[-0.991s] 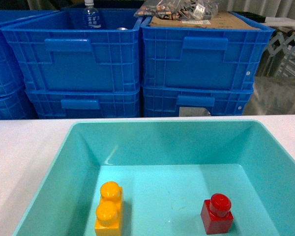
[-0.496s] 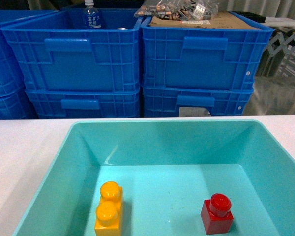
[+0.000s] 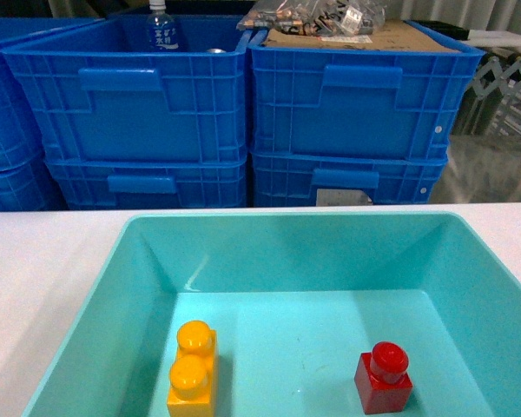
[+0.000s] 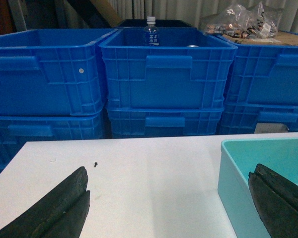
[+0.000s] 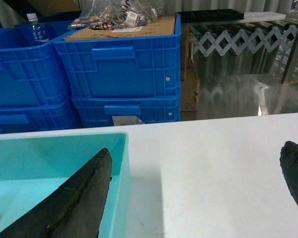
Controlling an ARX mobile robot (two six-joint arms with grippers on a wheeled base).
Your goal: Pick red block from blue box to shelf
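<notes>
The red block, a square brick with one round stud, stands on the floor of the blue box near its front right. No gripper shows in the head view. My left gripper is open over the white table, left of the blue box; its right finger overlaps the box's left rim. My right gripper is open too, with its left finger over the right wall of the blue box. Neither holds anything. The shelf is out of view.
A yellow two-stud brick lies in the box at front left. Stacked dark blue crates stand behind the table, holding a water bottle and bagged parts on cardboard. A silver folding conveyor stands far right.
</notes>
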